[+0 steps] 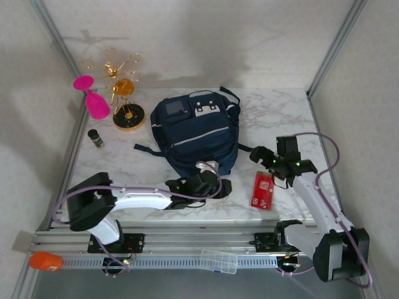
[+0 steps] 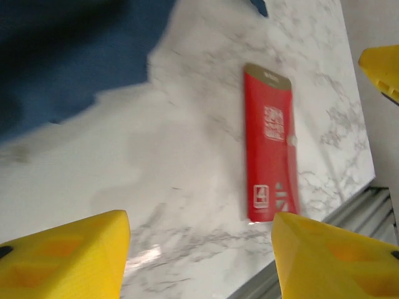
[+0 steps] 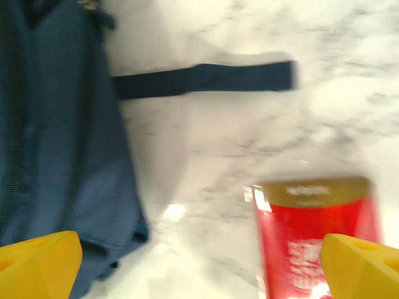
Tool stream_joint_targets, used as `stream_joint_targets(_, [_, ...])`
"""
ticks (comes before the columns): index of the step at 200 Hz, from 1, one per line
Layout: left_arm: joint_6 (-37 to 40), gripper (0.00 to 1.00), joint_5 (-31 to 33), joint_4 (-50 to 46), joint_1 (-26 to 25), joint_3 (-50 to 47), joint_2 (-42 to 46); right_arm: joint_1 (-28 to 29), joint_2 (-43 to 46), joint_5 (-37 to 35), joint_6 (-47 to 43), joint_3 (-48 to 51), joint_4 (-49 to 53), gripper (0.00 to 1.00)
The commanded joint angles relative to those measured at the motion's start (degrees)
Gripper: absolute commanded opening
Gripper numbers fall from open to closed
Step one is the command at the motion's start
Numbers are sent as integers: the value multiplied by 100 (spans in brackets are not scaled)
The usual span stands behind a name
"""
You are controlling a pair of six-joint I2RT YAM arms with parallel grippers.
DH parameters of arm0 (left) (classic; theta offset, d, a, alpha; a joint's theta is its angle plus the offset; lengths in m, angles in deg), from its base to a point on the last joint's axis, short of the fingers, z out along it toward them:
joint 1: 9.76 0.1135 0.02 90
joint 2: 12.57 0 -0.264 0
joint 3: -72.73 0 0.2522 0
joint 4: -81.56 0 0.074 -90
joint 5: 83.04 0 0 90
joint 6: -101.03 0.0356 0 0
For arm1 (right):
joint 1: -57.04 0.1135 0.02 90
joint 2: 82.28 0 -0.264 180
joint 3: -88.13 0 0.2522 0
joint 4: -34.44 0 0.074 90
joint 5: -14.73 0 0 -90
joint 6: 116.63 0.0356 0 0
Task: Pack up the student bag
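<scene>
With left claw (image 2: 201, 249) and right claw (image 3: 201, 252) released and empty beside the student bag (image 1: 196, 134), I judge the red packet (image 1: 263, 190) my next pickup.

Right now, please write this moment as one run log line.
backpack: on table | red packet: beside backpack | left fingers: open, empty | right fingers: open, empty
</scene>
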Motion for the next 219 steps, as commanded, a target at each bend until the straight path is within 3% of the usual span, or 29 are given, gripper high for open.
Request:
stream_joint_targets(1, [-454,60,-80,642,-124,236,-339,-332,361,-523,644,429,635,99])
stream_joint_targets(24, [-641,60,-252,1182,-146,190,-620,-361,710,-715,950,944,619,99])
stream_joint_targets(62, [-678,59,-146,1150,-81,207,-837,-176,575,-662,1268,1302,454,99])
stream_joint_targets(102, [-769,57,108,1059,-24,55,-820,-88,313,-117,1413,1676,-198,99])
stream_joint_targets(154, [-659,53,-147,1264,100,208,-1188,465,652,653,2105,1715,-556,99])
stream_joint_targets(190, [-537,49,-345,1450,108,658,-1752,431,611,734,1817,1651,-344,99])
stream_joint_targets(219, [-113,39,-210,1073,171,1319,-2104,-177,660,564,1429,1754,-101,99])
